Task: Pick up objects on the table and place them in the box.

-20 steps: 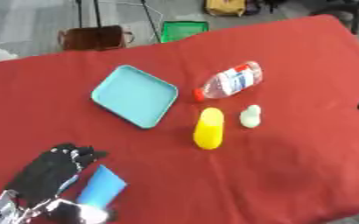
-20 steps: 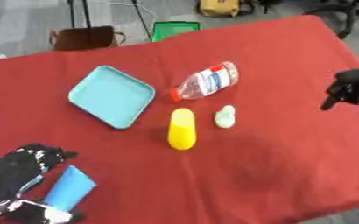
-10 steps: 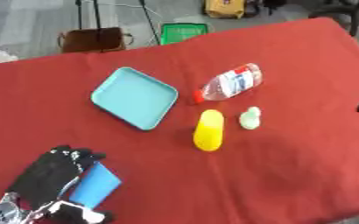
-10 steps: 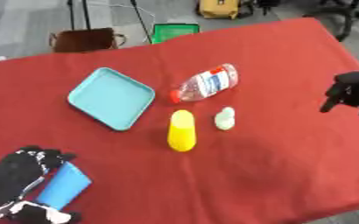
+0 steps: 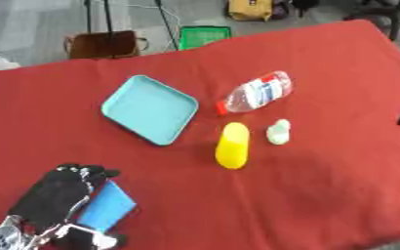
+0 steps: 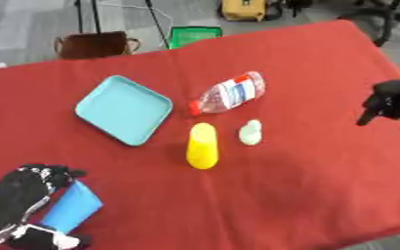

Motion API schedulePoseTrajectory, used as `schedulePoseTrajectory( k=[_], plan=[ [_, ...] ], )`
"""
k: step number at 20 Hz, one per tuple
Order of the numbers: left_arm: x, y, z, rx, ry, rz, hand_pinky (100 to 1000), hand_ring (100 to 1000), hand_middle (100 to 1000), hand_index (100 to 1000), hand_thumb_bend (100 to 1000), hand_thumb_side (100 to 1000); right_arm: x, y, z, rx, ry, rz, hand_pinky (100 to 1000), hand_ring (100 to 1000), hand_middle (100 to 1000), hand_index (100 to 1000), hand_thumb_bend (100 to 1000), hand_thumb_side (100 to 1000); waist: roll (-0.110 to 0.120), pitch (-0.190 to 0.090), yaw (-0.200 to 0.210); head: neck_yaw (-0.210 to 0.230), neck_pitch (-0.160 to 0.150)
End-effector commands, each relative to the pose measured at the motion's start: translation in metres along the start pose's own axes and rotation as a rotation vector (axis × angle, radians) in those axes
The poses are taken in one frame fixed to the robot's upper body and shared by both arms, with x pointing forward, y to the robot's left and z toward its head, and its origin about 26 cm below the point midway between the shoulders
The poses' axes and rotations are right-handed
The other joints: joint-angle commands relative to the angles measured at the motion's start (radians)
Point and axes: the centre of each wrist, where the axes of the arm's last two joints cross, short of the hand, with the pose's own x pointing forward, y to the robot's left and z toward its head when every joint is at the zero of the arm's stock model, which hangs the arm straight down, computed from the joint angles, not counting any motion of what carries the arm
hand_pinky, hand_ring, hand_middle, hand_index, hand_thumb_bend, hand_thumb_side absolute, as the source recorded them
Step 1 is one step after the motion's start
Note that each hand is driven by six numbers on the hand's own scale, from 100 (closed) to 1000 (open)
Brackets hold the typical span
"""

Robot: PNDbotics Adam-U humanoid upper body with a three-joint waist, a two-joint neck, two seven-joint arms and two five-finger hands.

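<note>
While curling its fingers round a stiff, light-looking blue cup (image 5: 105, 212) at lower left, the left hand (image 5: 54, 197) is gripping its sides.

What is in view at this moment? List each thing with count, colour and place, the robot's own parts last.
table: one, red cloth cover, fills most of the view
tray: one, teal, shallow and square, left of centre, nothing in it
bottle: one, clear plastic with a red cap and a red and white label, lying on its side right of the tray
yellow object: one, oblong, standing mouth down at centre, below the bottle
pale green object: one, small, just right of the yellow object
blue object: one, a tapered cup, lower left, in the left hand
green crate: one, on the floor beyond the table
brown bag: one, on the floor, left of the crate
left hand: black, lower left, curled round the blue object
right hand: black, right edge, above the table, holding nothing
</note>
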Motion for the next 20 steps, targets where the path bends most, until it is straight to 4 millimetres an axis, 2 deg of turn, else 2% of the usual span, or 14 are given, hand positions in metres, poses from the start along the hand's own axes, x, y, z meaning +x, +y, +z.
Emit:
schedulePoseTrajectory(
  k=[1,2,3,4,5,8,10,12,13,14,15,20],
  plan=[
    [-0.001,0.001,0.002,-0.004,0.013,0.016,513,262,510,855,587,328,0.007,-0.007,-0.003,0.101,-0.073,0.100,577,575,629,812,100,656,-0.004,-0.012,0.000,0.000,-0.007],
    [-0.001,0.001,0.002,-0.007,0.018,0.025,513,262,510,855,587,328,0.007,-0.007,-0.003,0.101,-0.073,0.100,577,575,629,812,100,656,-0.004,-0.012,0.000,0.001,-0.006],
    [-0.001,0.000,0.002,-0.008,0.023,0.035,503,253,491,853,542,269,0.007,-0.007,-0.003,0.100,-0.073,0.100,577,575,629,812,100,656,-0.004,-0.012,0.000,0.000,-0.006],
    [0.000,0.000,0.002,-0.008,0.027,0.043,503,253,491,853,542,269,0.007,-0.007,-0.003,0.100,-0.073,0.099,577,575,629,812,100,656,-0.003,-0.012,0.000,0.000,-0.006],
    [0.000,0.000,0.002,-0.009,0.031,0.051,491,228,460,851,482,214,0.007,-0.007,-0.003,0.100,-0.073,0.099,576,575,629,812,100,657,-0.003,-0.012,0.000,-0.001,-0.006],
    [0.000,0.000,0.002,-0.013,0.039,0.074,486,218,430,847,465,210,0.007,-0.007,-0.003,0.100,-0.072,0.099,576,575,628,812,100,657,-0.002,-0.012,-0.002,-0.001,-0.004],
    [0.000,0.000,0.002,-0.018,0.039,0.090,481,214,407,846,456,223,0.007,-0.007,-0.003,0.100,-0.071,0.099,576,575,628,812,100,657,-0.003,-0.012,-0.002,-0.002,-0.004],
    [0.001,-0.002,0.003,-0.040,0.026,0.121,470,211,376,847,393,277,0.007,-0.007,-0.003,0.099,-0.072,0.099,576,575,628,811,100,657,-0.003,-0.011,-0.003,-0.002,-0.005],
    [0.002,-0.003,0.004,-0.062,0.013,0.150,446,205,357,846,293,368,0.007,-0.007,-0.003,0.099,-0.072,0.099,577,574,628,811,100,657,-0.003,-0.011,-0.003,-0.003,-0.005],
    [0.003,-0.005,0.006,-0.097,-0.011,0.194,446,205,357,846,293,368,0.007,-0.007,-0.003,0.100,-0.072,0.099,577,574,628,811,100,657,-0.002,-0.011,-0.003,-0.003,-0.005],
    [0.002,-0.005,0.007,-0.126,-0.031,0.232,441,204,348,844,257,401,0.007,-0.007,-0.003,0.100,-0.071,0.099,576,574,628,811,100,657,-0.002,-0.011,-0.003,-0.003,-0.005],
    [-0.015,-0.005,0.020,-0.222,-0.096,0.310,445,205,347,844,250,406,0.007,-0.008,-0.002,0.101,-0.065,0.102,576,574,628,811,100,658,0.004,-0.015,-0.001,-0.004,-0.002]
  ],
)
